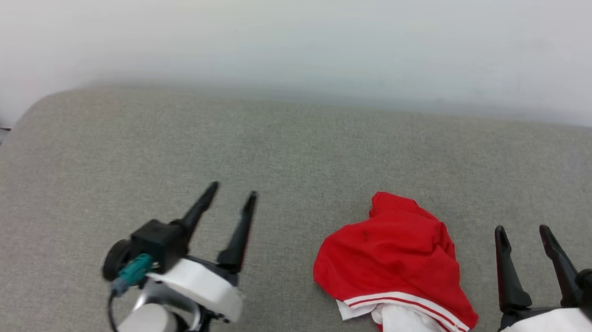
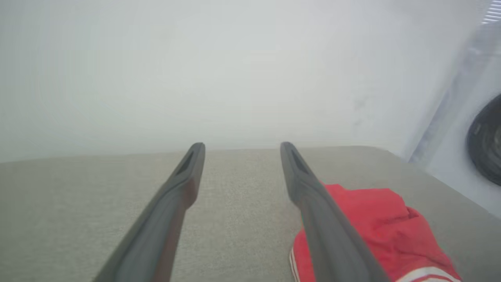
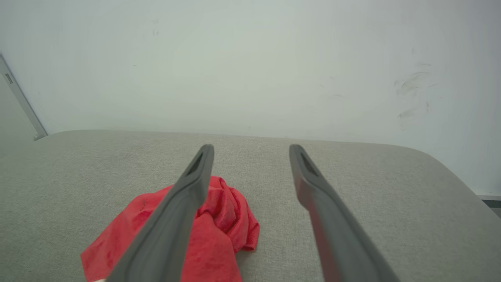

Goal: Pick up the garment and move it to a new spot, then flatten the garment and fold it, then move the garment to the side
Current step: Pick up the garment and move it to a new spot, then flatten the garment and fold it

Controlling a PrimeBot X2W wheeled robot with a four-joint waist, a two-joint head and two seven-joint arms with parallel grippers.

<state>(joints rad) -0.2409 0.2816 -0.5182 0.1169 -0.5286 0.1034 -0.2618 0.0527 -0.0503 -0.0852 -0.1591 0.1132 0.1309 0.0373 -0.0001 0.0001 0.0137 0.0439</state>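
Head view: the garment [image 1: 399,256] lies crumpled on the tabletop [image 1: 297,150] between the claws, long axis running far to near, striped hem and white panel at the near end. Left claw [image 1: 234,189] and right claw [image 1: 522,229] are spread wide, holding nothing. Left wrist view: the left claw [image 2: 241,145] is wide and empty, the garment [image 2: 375,219] behind its right finger. Right wrist view: the right claw [image 3: 251,147] is wide and empty, the garment [image 3: 219,227] behind its left finger.
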